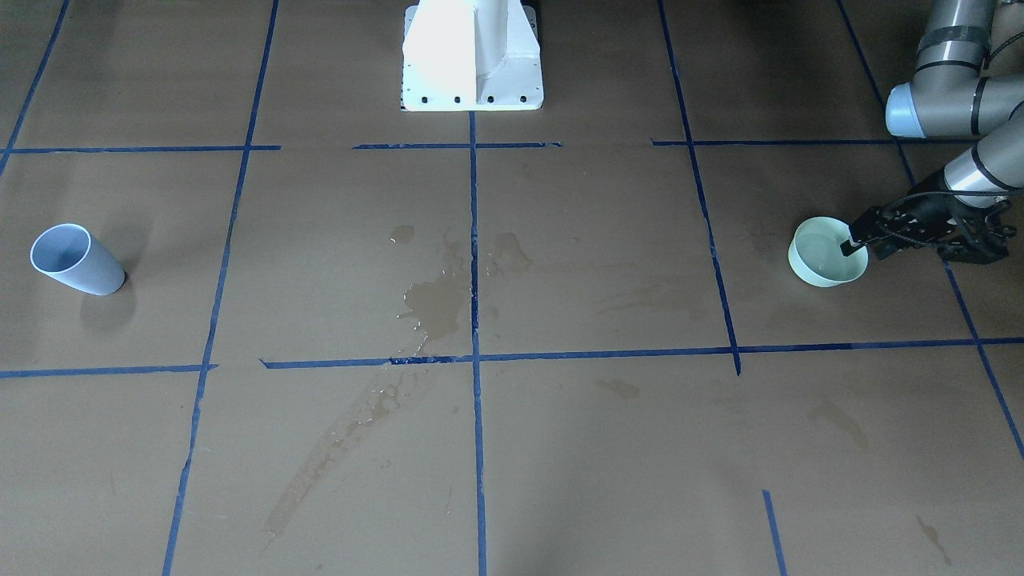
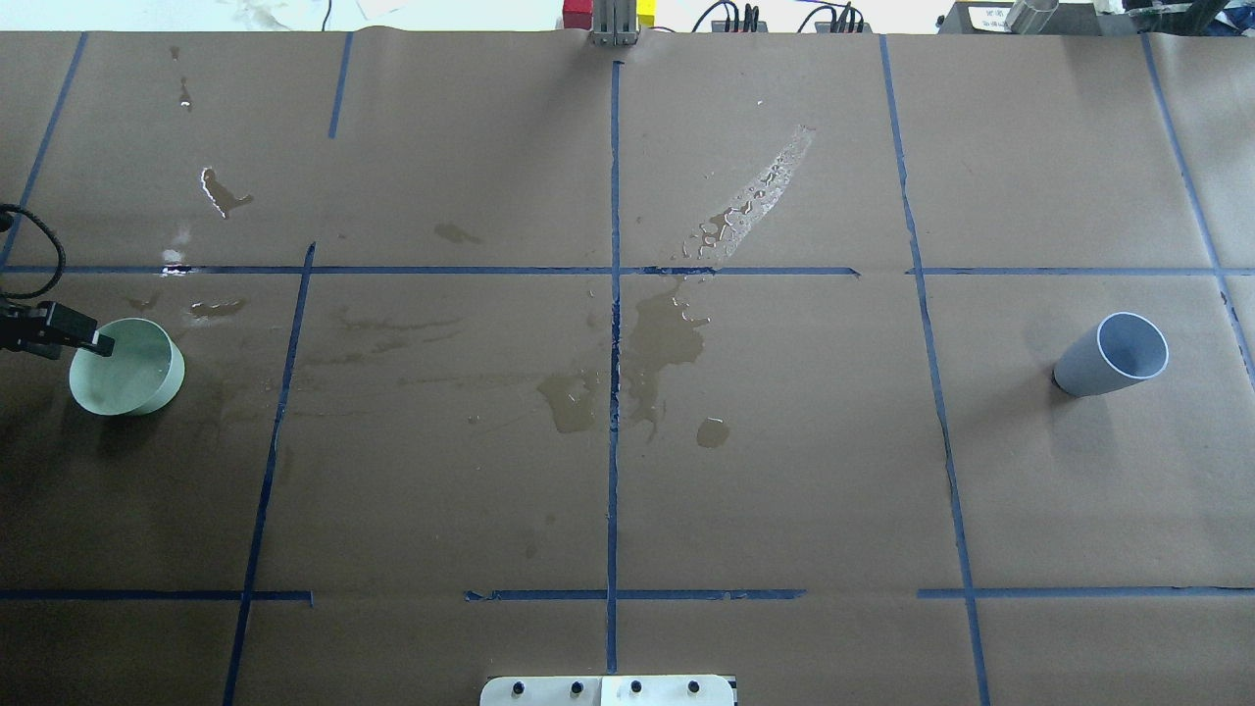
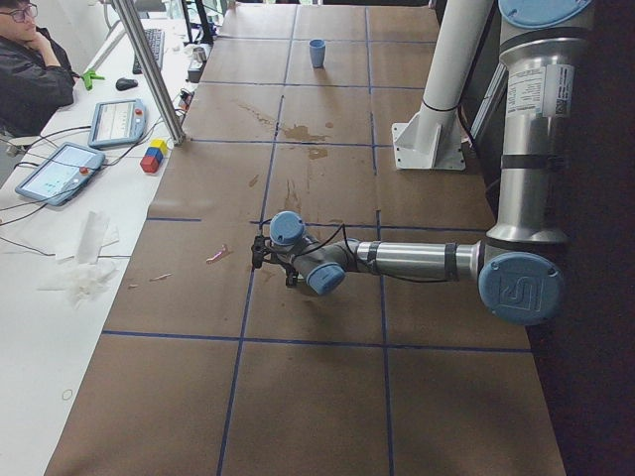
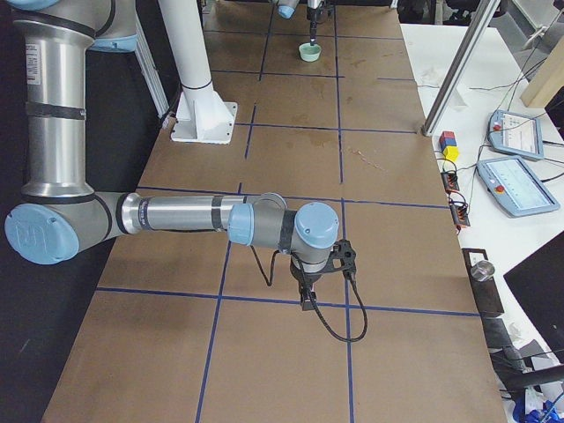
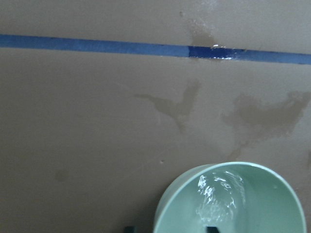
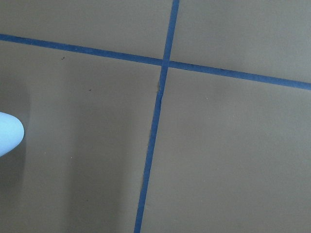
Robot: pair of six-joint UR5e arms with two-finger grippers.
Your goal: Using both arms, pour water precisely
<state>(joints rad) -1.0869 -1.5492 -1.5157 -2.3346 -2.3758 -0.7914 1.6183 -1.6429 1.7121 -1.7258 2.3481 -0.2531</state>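
A pale green bowl (image 1: 828,254) (image 2: 127,371) stands at my left end of the table. The water (image 5: 218,199) glints inside it. My left gripper (image 1: 854,240) (image 2: 95,342) is low at the bowl's rim. In the left wrist view one fingertip (image 5: 210,228) is inside the bowl and the other is outside it. The jaws stand apart. A grey-blue cup (image 1: 76,260) (image 2: 1113,353) stands upright at the right end. My right gripper (image 4: 304,301) points down at the table near it. Only the cup's edge (image 6: 6,133) shows in the right wrist view. The right gripper is open.
Dark wet spill patches (image 2: 667,333) (image 1: 436,304) lie mid-table along the blue tape lines. The white pedestal (image 1: 472,56) stands at the robot's side. An operators' table with tablets (image 4: 520,185) and a seated person (image 3: 30,59) is beyond the far edge.
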